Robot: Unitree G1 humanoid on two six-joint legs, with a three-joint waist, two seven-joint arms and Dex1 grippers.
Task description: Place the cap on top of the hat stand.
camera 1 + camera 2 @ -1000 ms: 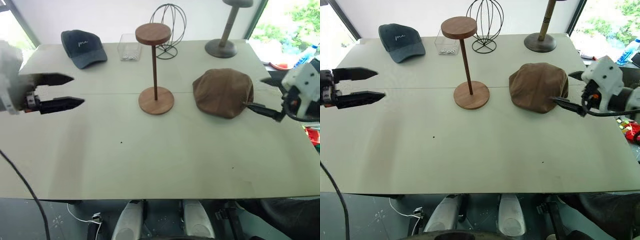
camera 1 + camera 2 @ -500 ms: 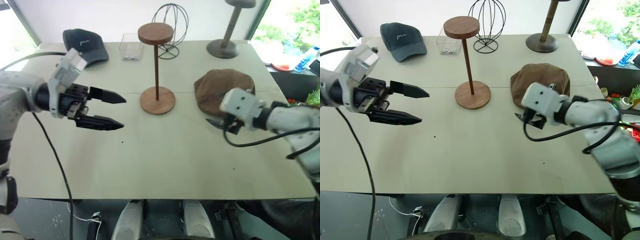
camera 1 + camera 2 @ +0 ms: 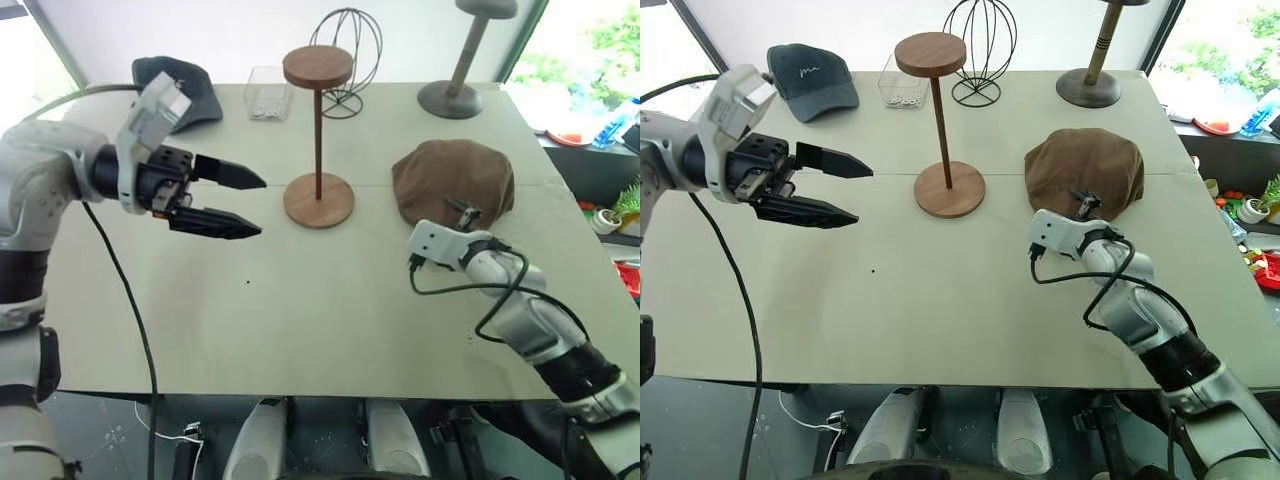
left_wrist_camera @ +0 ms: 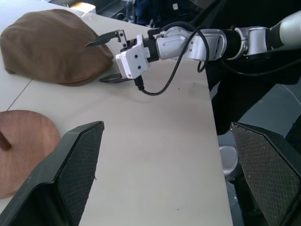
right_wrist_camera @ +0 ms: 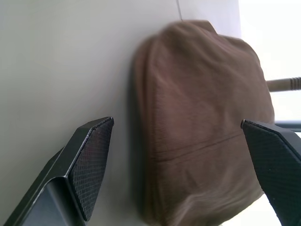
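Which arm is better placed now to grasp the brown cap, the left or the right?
The right. The right gripper has its open fingers around the edge of the cap; the left gripper hovers open to the left of the hat stand.

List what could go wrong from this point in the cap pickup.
The right gripper straddles only the near edge of the floppy cap, so a shallow pinch could slip or let it droop. Carrying it across could knock the thin-rodded hat stand, which the open left gripper isn't steadying.

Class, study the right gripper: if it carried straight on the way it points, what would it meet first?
Most likely the cap. The right gripper is open, one finger above the cap's near edge and one at table level, so the edge lies between them.
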